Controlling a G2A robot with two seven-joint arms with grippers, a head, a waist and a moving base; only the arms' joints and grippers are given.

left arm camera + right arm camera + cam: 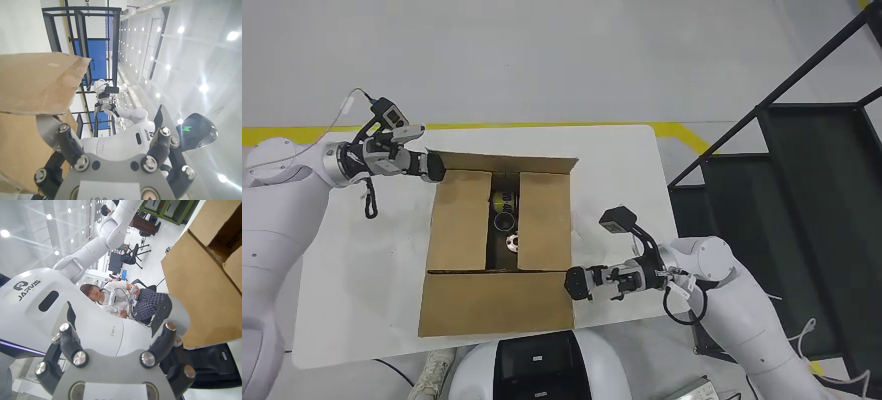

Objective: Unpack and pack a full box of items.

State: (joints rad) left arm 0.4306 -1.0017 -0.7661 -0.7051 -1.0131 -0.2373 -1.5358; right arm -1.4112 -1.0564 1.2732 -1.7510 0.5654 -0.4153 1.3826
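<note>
- White table [622, 160] is carrying the box [542, 230] at its middle. The near flap [497, 303] is lying folded outward and flat, toward the robot.
- At the box's near right corner, the right gripper [577, 283] is hovering with its fingers [163, 313] apart. One is lying against the outside of the cardboard and clamping nothing.
- Across the box's top, two side flaps [464, 218] are lying folded inward, leaving a slot between them. Items [505, 205] are showing through it, too small to name.
- At the box's far left corner, the left gripper [432, 167] is hovering spread open, one finger just beside a cardboard edge, gripping nothing.
- Along the box's far edge, the far flap [507, 163] is standing upright.
- Risk, as I judge it: with the grippers at opposite corners, uneven pushing could be twisting or sliding the box across the smooth table. A finger catching an edge might be tearing or creasing the cardboard. Reaching through the narrow slot could be snagging a side flap.
- Beyond the box, a yellow line [682, 130] is running across the grey floor. To the box's right, a dark metal stair [782, 180] is standing.
</note>
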